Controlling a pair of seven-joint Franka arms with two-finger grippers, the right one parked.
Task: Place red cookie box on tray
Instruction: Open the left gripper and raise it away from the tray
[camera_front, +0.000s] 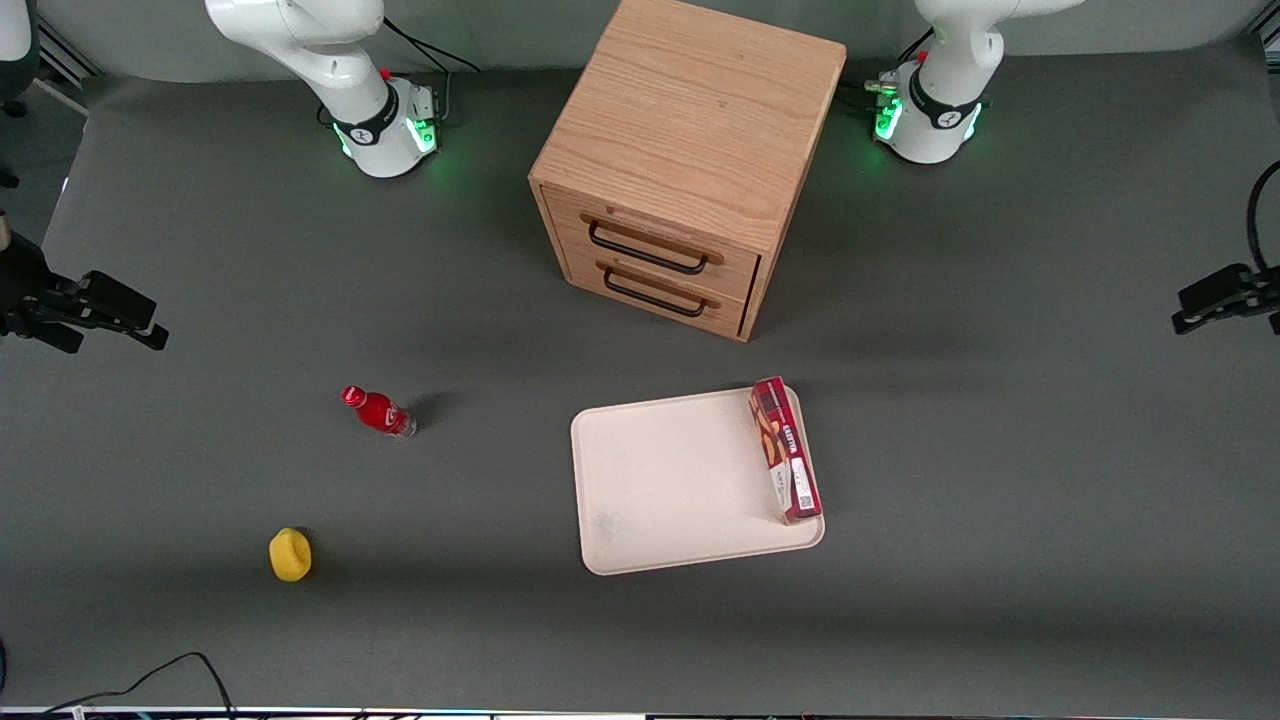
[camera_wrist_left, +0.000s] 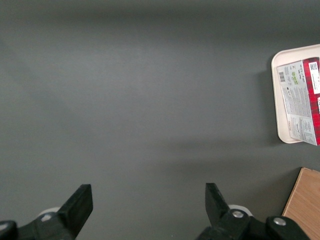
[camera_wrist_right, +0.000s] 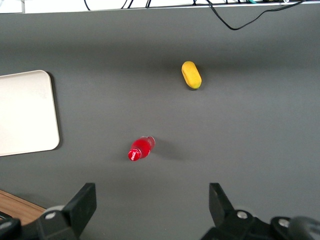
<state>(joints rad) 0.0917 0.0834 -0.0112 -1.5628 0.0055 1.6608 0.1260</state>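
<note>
My hand (camera_wrist_left: 148, 210) — only the two dark fingertips show in my wrist view, spread wide over bare desk (camera_wrist_left: 150, 100); the rest is cut by the frame edge. In the front view my hand is partly out of frame at the right edge; of my arm, only the base shows.

Red cookie box (camera_wrist_left: 305, 100) — cut by the frame edge in my wrist view; label print too small to read. Tray (camera_wrist_left: 280, 100) — only one rounded end visible there.

Wooden cabinet (camera_wrist_left: 304, 205) — just a corner in my wrist view.

White lettering on the box in the front view: illegible.
</note>
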